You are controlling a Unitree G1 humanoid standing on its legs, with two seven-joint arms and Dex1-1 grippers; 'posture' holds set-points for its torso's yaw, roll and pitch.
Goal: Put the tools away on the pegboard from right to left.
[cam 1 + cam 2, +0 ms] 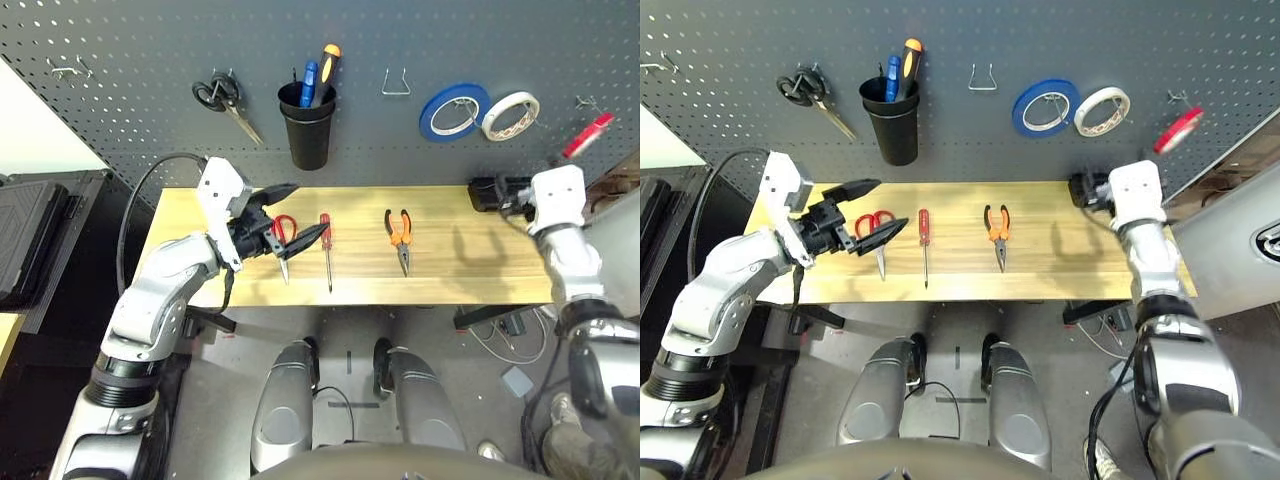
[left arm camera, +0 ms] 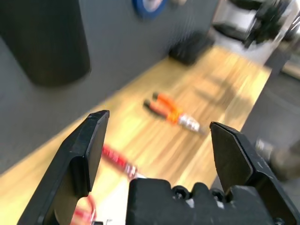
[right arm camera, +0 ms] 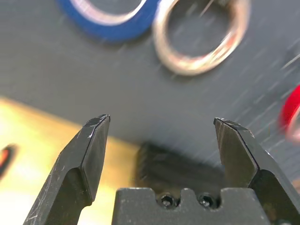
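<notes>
Head view, item logged: orange-and-black-handled pliers [image 1: 400,234] flat mid-table, long axis front to back with the handles toward the dark grey perforated pegboard [image 1: 130,60], nearer my empty, spread right gripper [image 1: 505,197]; left gripper [image 1: 288,215] likewise spread, over red-handled scissors [image 1: 283,237].

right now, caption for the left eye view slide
Left gripper open above the red-handled scissors; screwdriver and pliers wait on the table.

The robot had silver, rounded forearms ending in white, boxy wrist blocks. Each gripper [image 1: 285,218] carried two black, wedge-shaped fingers [image 2: 77,161] on a black base with small screws. A black cable looped behind the left arm.
</notes>
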